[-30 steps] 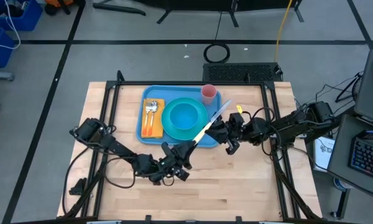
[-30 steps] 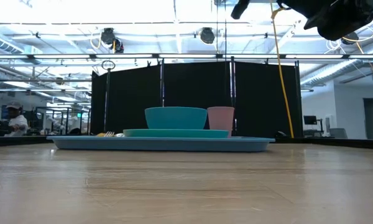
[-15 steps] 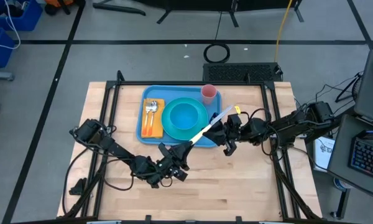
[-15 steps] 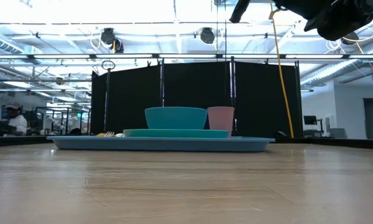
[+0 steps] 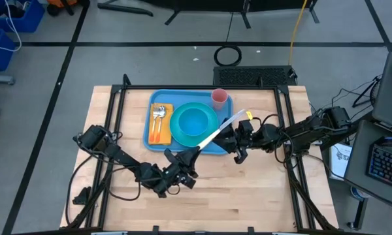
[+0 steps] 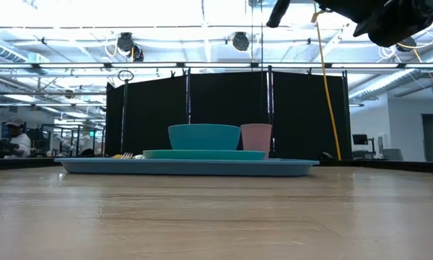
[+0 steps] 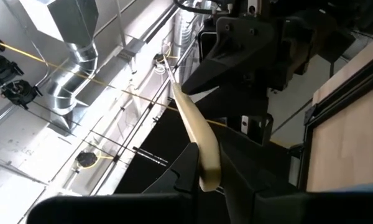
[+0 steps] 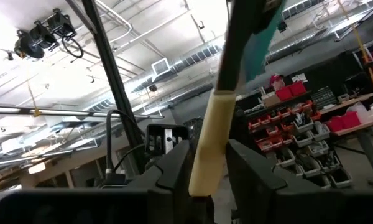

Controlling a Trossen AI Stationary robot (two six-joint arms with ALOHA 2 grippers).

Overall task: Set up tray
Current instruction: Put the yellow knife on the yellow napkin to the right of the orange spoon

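Note:
The light-blue tray [image 5: 158, 99] lies at the table's far middle. It carries a teal plate with a teal bowl [image 5: 195, 122], a pink cup [image 5: 219, 98] and an orange napkin [image 5: 159, 124] with a fork and a spoon on it. A knife [image 5: 217, 133] with a cream handle hangs in the air over the tray's near right corner, slanting between my two grippers. My left gripper [image 5: 191, 155] is shut on its near end. My right gripper [image 5: 227, 135] is partly open around it farther along. In the low view the tray [image 6: 187, 166] lies flat, with an arm [image 6: 379, 18] high above. My left gripper pinches the knife's cream handle end [image 7: 208, 163] between its two fingers, which lie along the knife and come from the table's near left. The knife is lifted clear of the table. My right gripper has the knife's cream part [image 8: 206, 152] loosely between its two fingers, coming from the table's right. The knife is clear of tray and table, its pale blade end [image 5: 242, 115] sticking out beyond the fingers.
Bare wooden table [image 5: 248, 196] spreads along the near side and to the right of the tray. Black frame rails [image 5: 117, 111] run down both table sides. Cables trail from the right arm [image 5: 307, 130].
My left gripper, with the knife in it, has drifted slightly toward the table's left. The knife's blade end has swung a little toward the near edge, so it lies flatter across the tray's corner. My left gripper stays shut on it; my right gripper has partly opened around it.

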